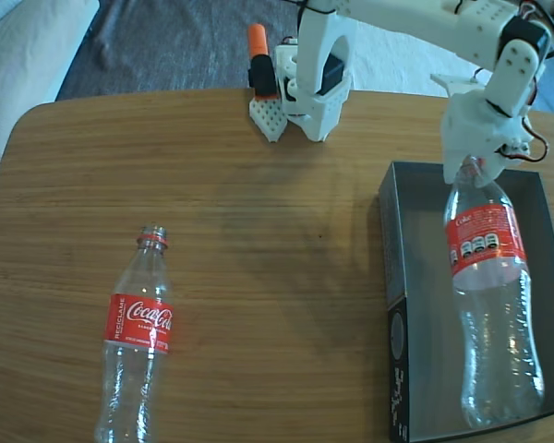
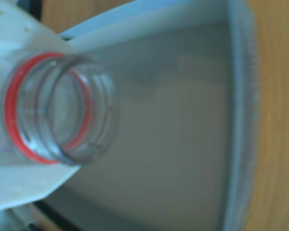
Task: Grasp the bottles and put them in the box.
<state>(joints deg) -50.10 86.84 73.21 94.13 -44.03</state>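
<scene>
Over the far end of the cardboard box [image 1: 395, 277] at the right of the wooden table [image 1: 258, 231], my gripper [image 1: 471, 164] is clamped on the neck of one Coca-Cola bottle [image 1: 489, 295], which is held lengthwise above the box with its base toward the near edge. Through my wrist view the open mouth [image 2: 62, 113] and red neck ring [image 2: 12, 110] sit against a white finger [image 2: 19, 48], though the blur there makes the exact contact hard to judge. Well apart on the left of the table lies the second Coca-Cola bottle [image 1: 138, 351], outside the box, neck pointing away.
</scene>
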